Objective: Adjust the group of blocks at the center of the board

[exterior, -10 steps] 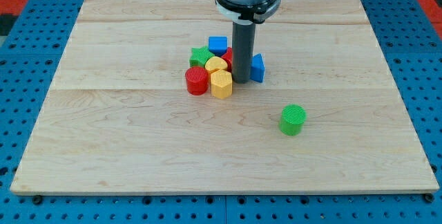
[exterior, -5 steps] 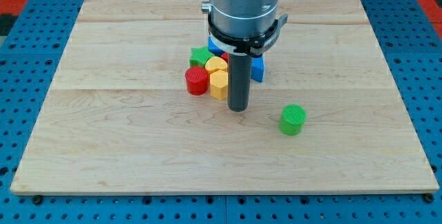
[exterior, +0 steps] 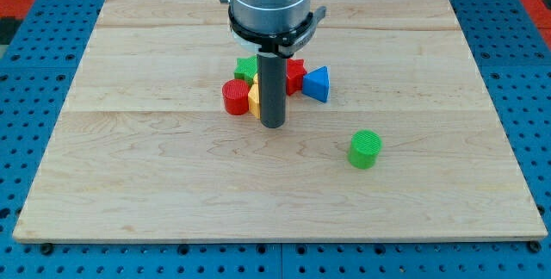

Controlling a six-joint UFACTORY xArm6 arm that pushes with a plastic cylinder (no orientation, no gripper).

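A cluster of blocks sits near the board's centre. A red cylinder (exterior: pixel 234 97) is at its left. A yellow block (exterior: pixel 254 100) shows only as a sliver behind the rod. A green block (exterior: pixel 246 68) is at the cluster's top left, a red block (exterior: pixel 295 77) to the rod's right, and a blue triangle (exterior: pixel 317 83) at the far right. My tip (exterior: pixel 272 125) rests on the board at the cluster's lower edge, against the yellow block. The rod and arm hide other blocks behind them. A green cylinder (exterior: pixel 365 149) stands alone at the lower right.
The wooden board (exterior: pixel 129 167) lies on a blue pegboard (exterior: pixel 26 98) that surrounds it on all sides.
My tip left the gap beside the blue triangle, moved down past the cluster, then shifted left. The red cylinder and yellow block slid slightly left. The green cylinder has not moved.
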